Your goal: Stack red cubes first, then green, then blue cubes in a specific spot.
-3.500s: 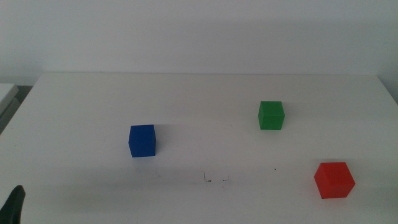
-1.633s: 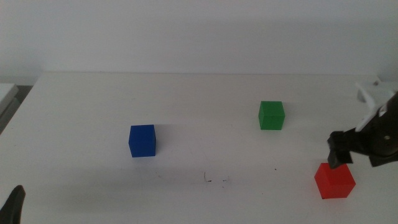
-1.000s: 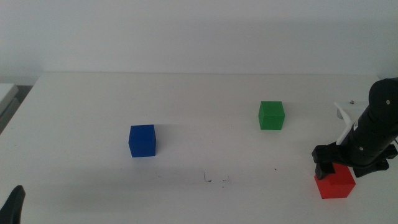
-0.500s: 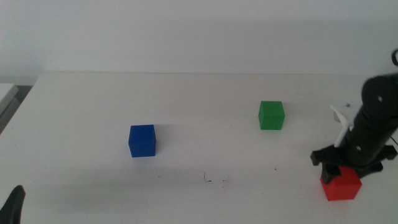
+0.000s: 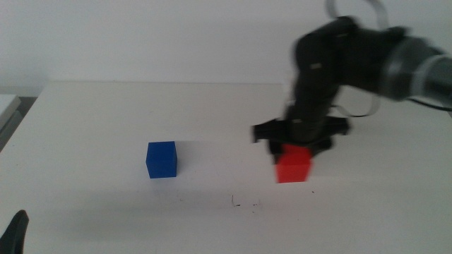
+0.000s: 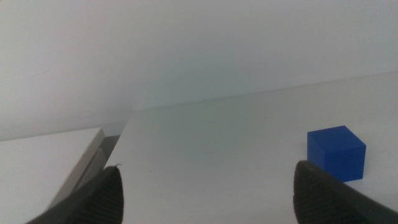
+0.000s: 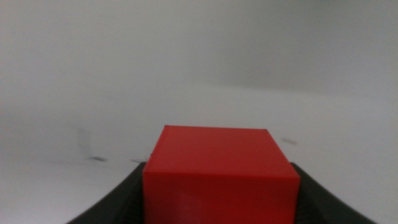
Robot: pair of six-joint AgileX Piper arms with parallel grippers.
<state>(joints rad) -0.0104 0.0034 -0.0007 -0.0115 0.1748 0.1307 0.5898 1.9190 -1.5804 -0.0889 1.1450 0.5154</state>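
My right gripper is shut on the red cube and holds it low over the middle of the white table, right of the blue cube. In the right wrist view the red cube sits between the two jaws. The green cube is hidden, probably behind the right arm. The blue cube also shows in the left wrist view. My left gripper waits at the bottom left corner, jaws wide apart and empty. Faint dark marks on the tabletop may mark a spot.
Faint dark marks lie on the table in front of the red cube. A pale slab lies beyond the table's left edge. The right arm reaches over the table's right half.
The right gripper closed on the red cube at the front right and carried it left toward the table's middle. The green cube is now covered by the arm. The blue cube has not moved.
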